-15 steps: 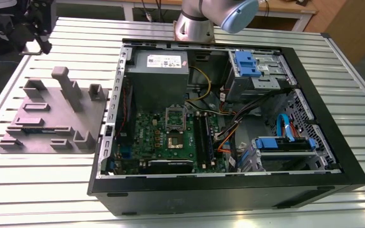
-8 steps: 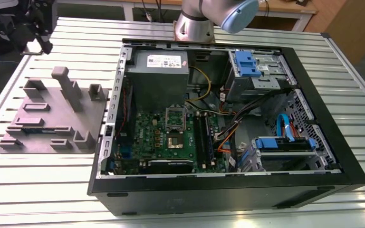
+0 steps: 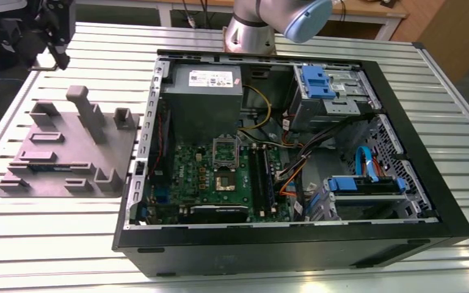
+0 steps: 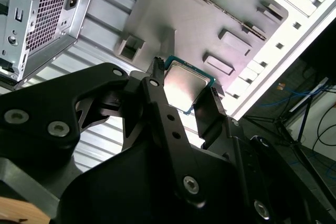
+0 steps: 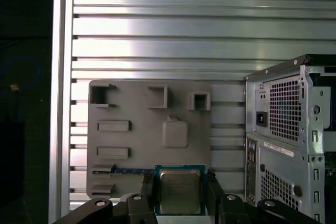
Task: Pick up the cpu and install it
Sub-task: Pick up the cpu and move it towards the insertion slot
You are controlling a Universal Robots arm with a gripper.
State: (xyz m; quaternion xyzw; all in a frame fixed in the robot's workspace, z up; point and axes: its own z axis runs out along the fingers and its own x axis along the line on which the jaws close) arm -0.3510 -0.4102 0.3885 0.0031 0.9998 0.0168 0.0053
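Gripper (image 5: 180, 186) closed on the cpu (image 5: 180, 191): two black fingers (image 5: 148, 191) clamp opposite edges of the chip, seen in both wrist views.

The cpu (image 4: 188, 85) is a flat square with a dull silvery metal lid and a thin teal-green board rim. Being square, it has no long axis to speak of. It sits face-on between the fingertips, square to them.

Behind it lies the grey moulded tray (image 5: 136, 145), matte, with boxy raised pockets and shallow slots. The chip appears held clear of the tray, though the wrist views do not settle the gap.

In the exterior view the gripper (image 3: 54, 36) is probably the dark mass at 10 o'clock of the frame. The tray (image 3: 71, 155) lies at about 6 o'clock from it. The socket (image 3: 225, 182), a metal frame on the green board, lies between 4 and 5 o'clock, well apart, inside the open black case (image 3: 300, 250).

The table (image 3: 55, 244) is ribbed aluminium slats, reflective.
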